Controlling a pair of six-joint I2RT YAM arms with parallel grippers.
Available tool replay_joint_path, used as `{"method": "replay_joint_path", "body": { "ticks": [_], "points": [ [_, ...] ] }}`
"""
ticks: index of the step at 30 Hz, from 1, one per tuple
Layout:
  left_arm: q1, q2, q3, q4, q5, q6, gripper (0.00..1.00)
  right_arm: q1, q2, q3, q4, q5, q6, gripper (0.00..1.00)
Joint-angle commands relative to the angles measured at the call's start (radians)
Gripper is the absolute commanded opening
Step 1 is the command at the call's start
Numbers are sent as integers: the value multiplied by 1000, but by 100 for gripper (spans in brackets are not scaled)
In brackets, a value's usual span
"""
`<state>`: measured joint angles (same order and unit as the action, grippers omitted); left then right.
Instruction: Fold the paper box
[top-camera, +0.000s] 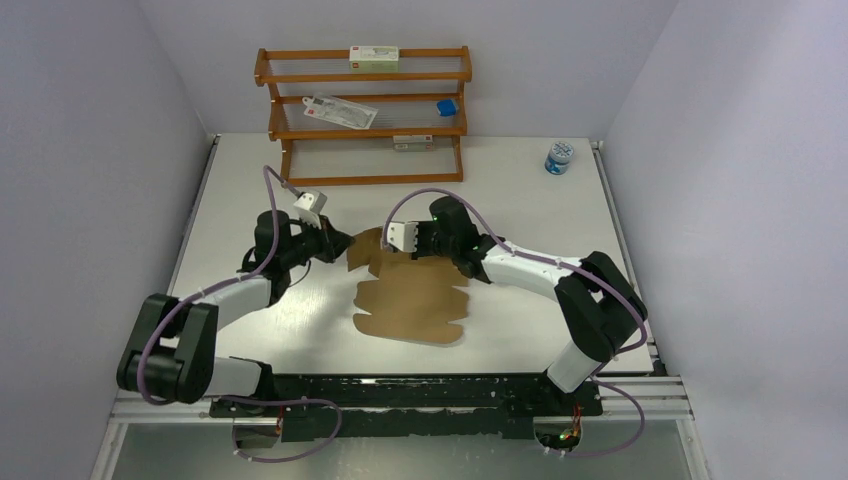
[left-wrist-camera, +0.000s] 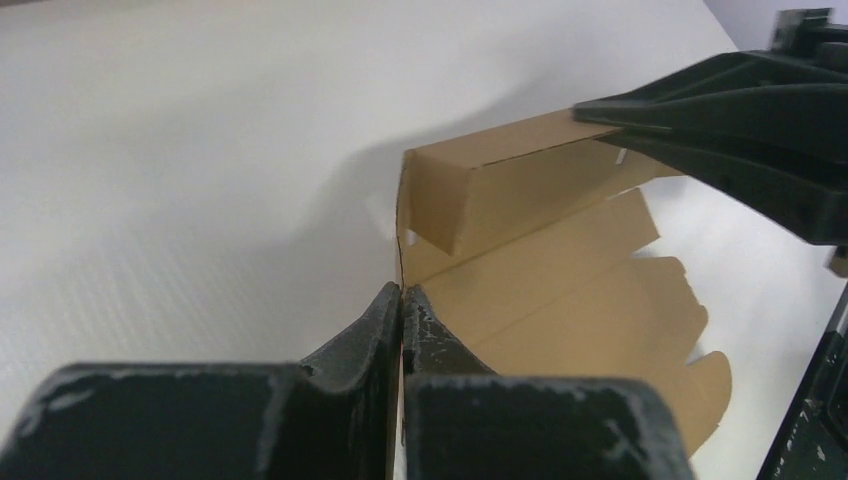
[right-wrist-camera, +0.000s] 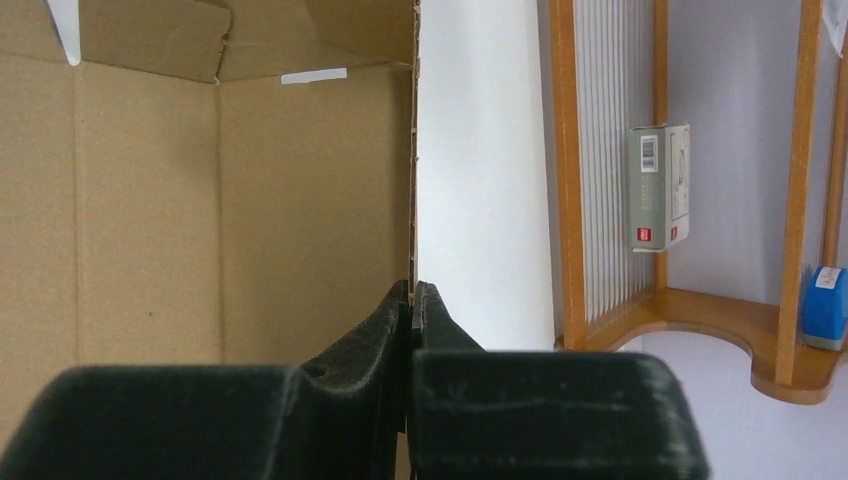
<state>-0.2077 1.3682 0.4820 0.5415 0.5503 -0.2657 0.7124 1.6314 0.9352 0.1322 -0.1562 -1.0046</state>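
The paper box (top-camera: 410, 300) is a brown die-cut cardboard sheet lying mid-table, its far panel raised off the surface. My left gripper (top-camera: 340, 242) is shut on the left end of that raised panel; in the left wrist view its jaws (left-wrist-camera: 401, 292) pinch the cardboard edge, with the paper box (left-wrist-camera: 560, 290) spreading beyond. My right gripper (top-camera: 405, 240) is shut on the middle of the same panel's edge. In the right wrist view the thin board edge sits between its jaws (right-wrist-camera: 412, 288), the paper box (right-wrist-camera: 200, 200) filling the left side.
A wooden rack (top-camera: 362, 115) stands at the back, holding white-and-green cartons (top-camera: 374, 56) and a small blue item (top-camera: 446, 106). A small jar (top-camera: 559, 157) sits at the back right. The rack (right-wrist-camera: 610, 180) shows close behind in the right wrist view.
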Motion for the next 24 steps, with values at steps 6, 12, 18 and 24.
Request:
{"method": "replay_joint_path", "body": {
  "ticks": [6, 12, 18, 24],
  "points": [
    [-167, -152, -57, -22, -177, 40, 5, 41, -27, -58, 170, 59, -7, 4],
    [-264, -206, -111, 9, -292, 28, 5, 71, -28, -137, 299, 125, -6, 6],
    [-370, -225, -181, 59, -428, 16, 5, 114, -53, -241, 447, 216, -36, 6],
    [-453, -241, -233, 96, -543, -11, 5, 168, -57, -304, 523, 299, -71, 8]
  ]
}}
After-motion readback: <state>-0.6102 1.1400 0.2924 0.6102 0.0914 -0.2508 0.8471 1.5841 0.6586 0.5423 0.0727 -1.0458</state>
